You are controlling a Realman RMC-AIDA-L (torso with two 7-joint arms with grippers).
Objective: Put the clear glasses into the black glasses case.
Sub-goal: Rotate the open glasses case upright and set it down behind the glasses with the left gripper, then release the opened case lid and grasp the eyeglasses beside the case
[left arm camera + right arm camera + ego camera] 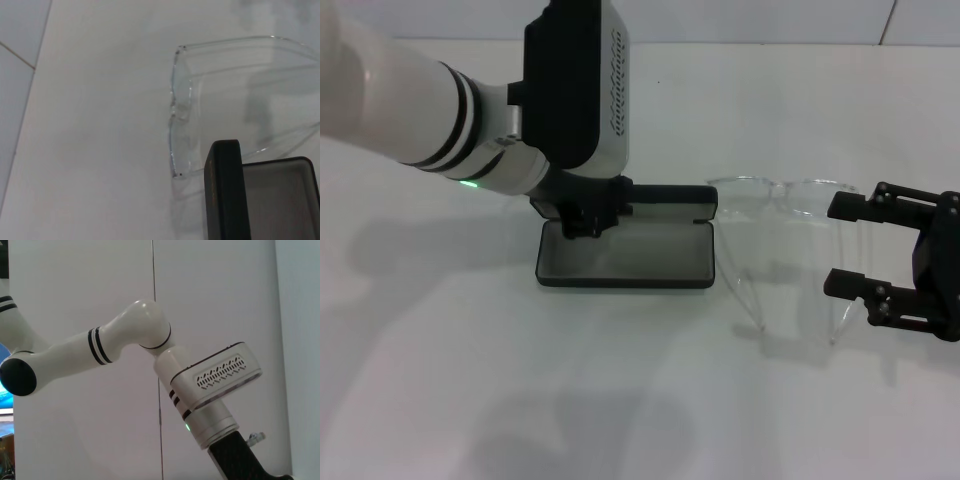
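The black glasses case (623,282) lies open mid-table, grey lining up, with nothing in it and its lid standing at the back. My left gripper (585,218) is shut on the middle of that lid. The left wrist view shows the lid edge-on (225,190). The clear glasses (775,195) rest just right of the case, arms unfolded toward the front, and they also show in the left wrist view (182,100). My right gripper (830,245) is open at the glasses' right end, both fingers above the right arm.
The white table (620,400) carries nothing else; a wall meets its far edge. The right wrist view shows only my left arm (145,330) against the white wall.
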